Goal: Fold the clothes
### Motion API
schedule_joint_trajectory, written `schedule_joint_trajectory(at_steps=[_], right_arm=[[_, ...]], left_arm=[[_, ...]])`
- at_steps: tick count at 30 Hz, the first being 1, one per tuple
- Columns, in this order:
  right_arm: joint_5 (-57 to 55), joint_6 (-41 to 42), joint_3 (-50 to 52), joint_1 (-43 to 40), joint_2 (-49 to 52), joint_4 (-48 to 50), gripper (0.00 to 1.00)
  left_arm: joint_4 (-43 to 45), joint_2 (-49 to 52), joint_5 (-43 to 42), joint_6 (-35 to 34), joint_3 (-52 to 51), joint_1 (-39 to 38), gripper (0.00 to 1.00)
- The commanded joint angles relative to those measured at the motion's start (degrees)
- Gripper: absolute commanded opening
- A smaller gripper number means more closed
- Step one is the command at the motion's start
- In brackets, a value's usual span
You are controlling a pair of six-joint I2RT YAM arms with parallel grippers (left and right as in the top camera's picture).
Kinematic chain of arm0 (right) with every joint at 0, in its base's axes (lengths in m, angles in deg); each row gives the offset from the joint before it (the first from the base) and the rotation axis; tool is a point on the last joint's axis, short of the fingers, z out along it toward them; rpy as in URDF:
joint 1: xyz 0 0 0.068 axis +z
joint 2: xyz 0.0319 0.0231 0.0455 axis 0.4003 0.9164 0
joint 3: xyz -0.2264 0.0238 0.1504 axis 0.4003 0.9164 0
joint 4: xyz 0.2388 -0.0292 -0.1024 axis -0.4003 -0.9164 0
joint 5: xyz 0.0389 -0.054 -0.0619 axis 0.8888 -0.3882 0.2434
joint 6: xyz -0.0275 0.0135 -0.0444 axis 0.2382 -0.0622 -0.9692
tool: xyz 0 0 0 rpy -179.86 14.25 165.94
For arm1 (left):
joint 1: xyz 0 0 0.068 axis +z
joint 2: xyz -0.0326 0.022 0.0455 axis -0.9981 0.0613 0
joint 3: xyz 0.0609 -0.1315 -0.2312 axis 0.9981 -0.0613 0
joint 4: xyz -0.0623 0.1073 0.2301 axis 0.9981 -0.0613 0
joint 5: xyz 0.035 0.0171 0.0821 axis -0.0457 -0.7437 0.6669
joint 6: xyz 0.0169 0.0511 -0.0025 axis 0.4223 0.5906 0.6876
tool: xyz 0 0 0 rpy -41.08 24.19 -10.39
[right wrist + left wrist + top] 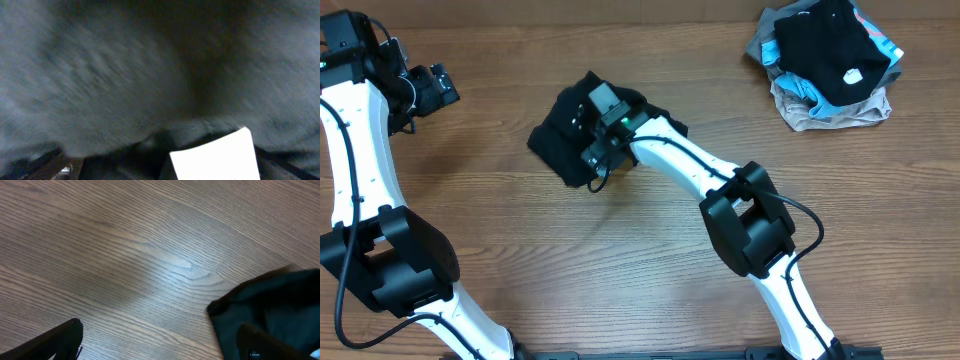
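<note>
A black garment (565, 140) lies bunched in a rough fold on the wooden table, left of centre. My right gripper (598, 118) is down on top of it. In the right wrist view dark fabric (150, 75) fills the frame, with a white tag (215, 157) low in the middle. Finger parts show only at the bottom corners, wide apart, and nothing is pinched between them. My left gripper (438, 88) is open and empty over bare table at the far left. In the left wrist view (160, 352) the garment's corner (280, 305) lies by its right finger.
A pile of unfolded clothes (830, 65), with a black piece on top of grey, blue and tan ones, sits at the back right. Bare wooden table (520, 250) lies in front of the garment and between it and the pile.
</note>
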Motion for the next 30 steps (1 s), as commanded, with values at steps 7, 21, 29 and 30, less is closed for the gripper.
schedule_joint_trajectory(at_steps=[7,21,29,30], right_arm=[[5.7,5.2,-9.1,3.4,-1.7,-7.4,1.00],[18.4,9.7,-7.6,3.5,2.1,-1.7,1.00],[18.3,18.6,-7.6,4.5,8.0,2.3,1.00],[18.3,20.0,-7.6,4.5,8.8,2.8,1.00]], left_arm=[[0.3,-1.1,0.7,-0.3,-0.1,0.0,1.00],[0.2,-1.1,0.7,-0.3,-0.2,-0.3,1.00],[0.1,-1.1,0.8,-0.1,-0.2,-0.6,1.00],[0.1,-1.1,0.8,-0.1,-0.2,-0.6,1.00]])
